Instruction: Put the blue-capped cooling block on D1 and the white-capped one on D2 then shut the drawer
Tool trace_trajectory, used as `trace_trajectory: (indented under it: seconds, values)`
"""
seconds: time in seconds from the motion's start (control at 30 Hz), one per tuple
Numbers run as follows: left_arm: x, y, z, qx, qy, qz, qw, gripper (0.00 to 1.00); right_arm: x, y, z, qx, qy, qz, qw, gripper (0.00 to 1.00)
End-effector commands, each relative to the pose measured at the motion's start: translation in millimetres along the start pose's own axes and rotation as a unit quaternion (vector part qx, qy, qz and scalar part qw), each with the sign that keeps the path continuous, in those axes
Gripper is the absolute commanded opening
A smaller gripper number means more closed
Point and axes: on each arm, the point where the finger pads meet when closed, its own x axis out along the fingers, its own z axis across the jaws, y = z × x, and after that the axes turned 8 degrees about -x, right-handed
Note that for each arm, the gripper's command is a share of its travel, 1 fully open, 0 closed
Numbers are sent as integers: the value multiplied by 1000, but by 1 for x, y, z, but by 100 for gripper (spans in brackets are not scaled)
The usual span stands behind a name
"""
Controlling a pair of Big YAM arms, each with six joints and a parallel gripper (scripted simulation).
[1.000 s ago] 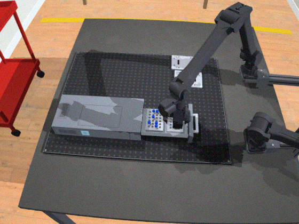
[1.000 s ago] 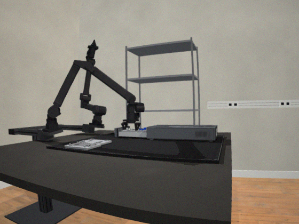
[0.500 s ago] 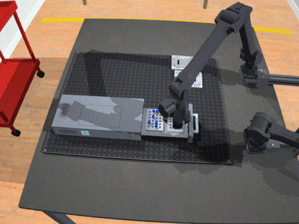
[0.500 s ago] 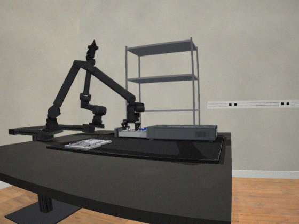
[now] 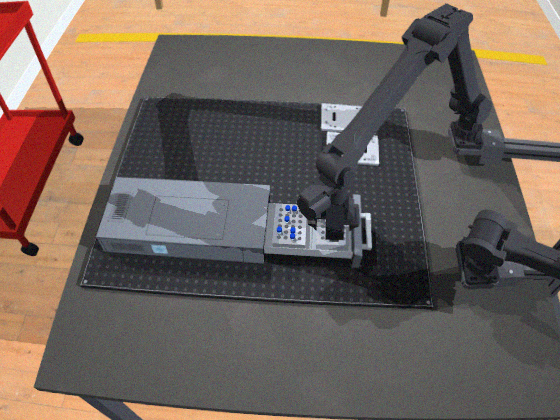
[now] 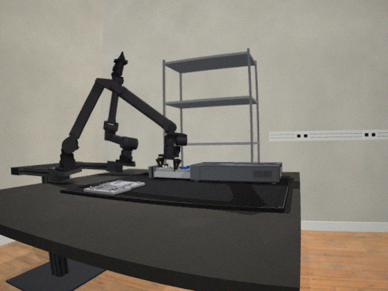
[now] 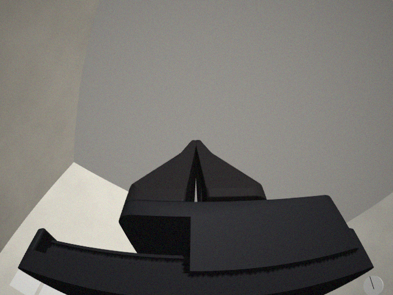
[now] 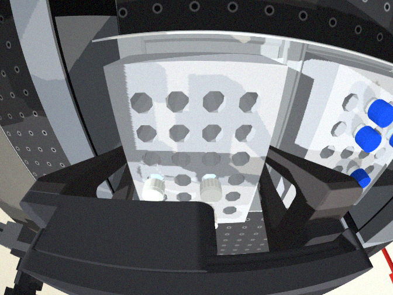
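Closest to me stretches the table [image 5: 200,350] [image 6: 173,235], and farther in, the cooler [image 5: 190,200] [image 6: 228,173] has its drawer [image 5: 357,257] [image 6: 173,174] [image 8: 203,45] pulled out, so both blocks can be reached from above. The right gripper [image 5: 335,232] [image 6: 168,167] [image 8: 196,147] points down into it, with its wide-set fingers pressing on two opposite sides of the white block [image 5: 321,241] [image 8: 196,127]. I think it takes the block by these sides because the tubes are loose and nothing must touch their white caps [image 8: 210,189]. The block seems to sit in the drawer's outer part; I cannot tell if it is already lifted a little. Beside it, nearer to the cooler body, the blue block [image 5: 301,239] [image 8: 323,95] waits with its blue caps [image 5: 287,218] [image 6: 185,168] [image 8: 380,113] standing in the bores. D1 [image 5: 372,150] [image 6: 131,183] and D2 [image 5: 327,122] [image 6: 104,188] lie on the deck, D2 behind D1 as seen from the cooler, and no block is on them. For the next move, I judge a straight and level lift is needed, then a slow carry to D2; if the block tilts, a tube could slip out. The left gripper [image 6: 122,53] [image 7: 195,147] points up, its tips pressed together on nothing, and I suppose it is held there to leave room.

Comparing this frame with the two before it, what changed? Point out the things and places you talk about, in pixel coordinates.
Nothing visibly changed. The right claw [image 8: 196,147] is at the white-capped block [image 8: 196,127], closed on its sides. The blue-capped block [image 5: 290,240] [image 8: 320,133] stayed in the open drawer [image 5: 310,253] [image 6: 173,174], and the left claw [image 6: 122,53] [image 7: 195,147] stayed shut and raised.
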Motion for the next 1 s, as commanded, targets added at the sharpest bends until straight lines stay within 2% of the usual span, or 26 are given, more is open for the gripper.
trace_trajectory:
  seconds: [0.0,0.77,0.97]
  values:
    - [8,23,1,4,-2,17,1000,0,-67,-15,-31,5,38,-25,999,0]
    - [8,23,1,4,-2,17,1000,0,-92,-8,-32,1,4,-20,1000,0]
    - [8,23,1,4,-2,17,1000,0,-85,-10,-27,-5,-30,2,1000,0]
